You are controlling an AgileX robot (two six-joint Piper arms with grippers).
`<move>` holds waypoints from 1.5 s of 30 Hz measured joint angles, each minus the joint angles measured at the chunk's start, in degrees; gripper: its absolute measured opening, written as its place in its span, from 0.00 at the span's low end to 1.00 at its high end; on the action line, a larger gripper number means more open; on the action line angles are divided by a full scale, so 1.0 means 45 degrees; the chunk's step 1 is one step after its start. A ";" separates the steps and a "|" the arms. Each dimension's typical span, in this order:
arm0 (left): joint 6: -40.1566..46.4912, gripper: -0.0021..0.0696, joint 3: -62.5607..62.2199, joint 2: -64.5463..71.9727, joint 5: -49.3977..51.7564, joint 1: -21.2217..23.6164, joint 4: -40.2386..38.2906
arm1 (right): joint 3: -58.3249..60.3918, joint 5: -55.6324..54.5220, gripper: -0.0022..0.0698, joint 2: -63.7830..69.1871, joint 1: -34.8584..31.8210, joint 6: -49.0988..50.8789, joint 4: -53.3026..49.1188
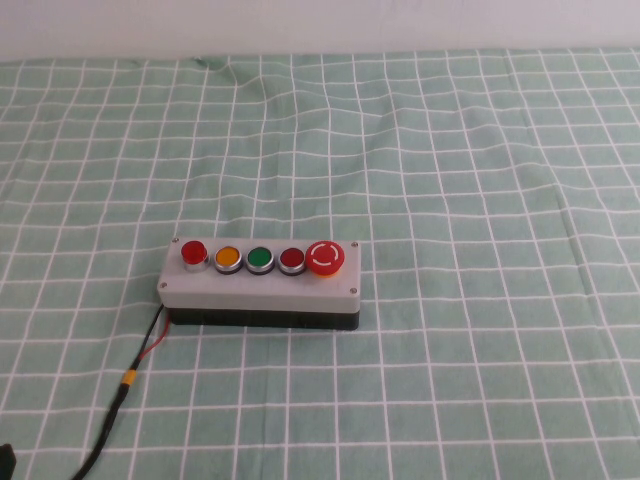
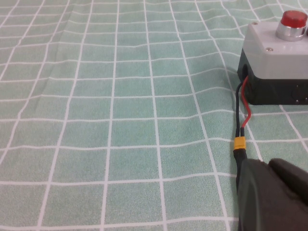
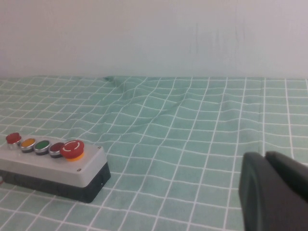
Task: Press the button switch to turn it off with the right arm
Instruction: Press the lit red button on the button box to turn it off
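The grey plastic box with a row of round buttons [image 1: 258,288] sat well ahead of our right gripper [image 3: 270,190]. Our left gripper [image 2: 272,192] sat just beside the box's black and red wire [image 2: 239,143]. We could not tell if either gripper was open; neither seemed to hold anything. The buttons sat close together, so we might push the wrong one.

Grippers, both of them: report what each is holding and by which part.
Nothing shows in either. The left gripper sits by the cable on the cloth; the right gripper hangs well clear of the button box.
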 joint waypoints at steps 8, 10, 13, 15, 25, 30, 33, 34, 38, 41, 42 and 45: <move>0.0000 0.02 0.0000 0.0000 0.0000 0.0000 0.0000 | 0.0000 0.0000 0.01 0.0000 0.0000 0.0000 -0.0009; 0.0000 0.02 0.0000 0.0000 0.0000 0.0000 0.0000 | 0.0000 0.0000 0.01 0.0000 0.0000 0.0000 -0.0009; 0.0000 0.02 0.0000 0.0000 0.0000 0.0000 0.0000 | 0.0000 0.0000 0.01 0.0000 0.0000 0.0000 -0.0009; 0.0000 0.02 0.0000 0.0000 0.0000 0.0000 0.0000 | 0.0000 -0.0018 0.01 0.0000 -0.0146 0.0000 -0.0009; 0.0000 0.02 0.0000 0.0000 0.0000 0.0000 0.0000 | 0.0031 -0.0049 0.01 -0.0273 -0.4047 0.0000 -0.0009; 0.0000 0.02 0.0000 0.0000 0.0000 0.0000 0.0000 | 0.0031 -0.0055 0.01 -0.0515 -0.5532 0.0000 -0.0009; 0.0000 0.02 0.0000 0.0000 0.0000 0.0000 0.0000 | 0.0031 -0.0055 0.01 -0.0513 -0.5763 0.0000 -0.0009; 0.0000 0.02 0.0000 0.0000 0.0000 0.0000 0.0000 | 0.0031 -0.0055 0.01 -0.0513 -0.5764 0.0000 0.0017; 0.0000 0.02 0.0000 0.0000 0.0000 0.0000 0.0000 | 0.0031 -0.0055 0.01 -0.0513 -0.5764 0.0000 0.0034; 0.0000 0.02 0.0000 0.0000 0.0000 0.0000 0.0000 | 0.0031 -0.0055 0.01 -0.0513 -0.5764 0.0000 0.0046; 0.0000 0.02 0.0000 0.0000 0.0000 0.0000 0.0000 | 0.0031 -0.0055 0.01 -0.0513 -0.5764 0.0000 0.0046; 0.0000 0.02 0.0000 0.0000 0.0000 0.0000 0.0000 | 0.0133 -0.0213 0.01 -0.0513 -0.5764 0.0000 0.0046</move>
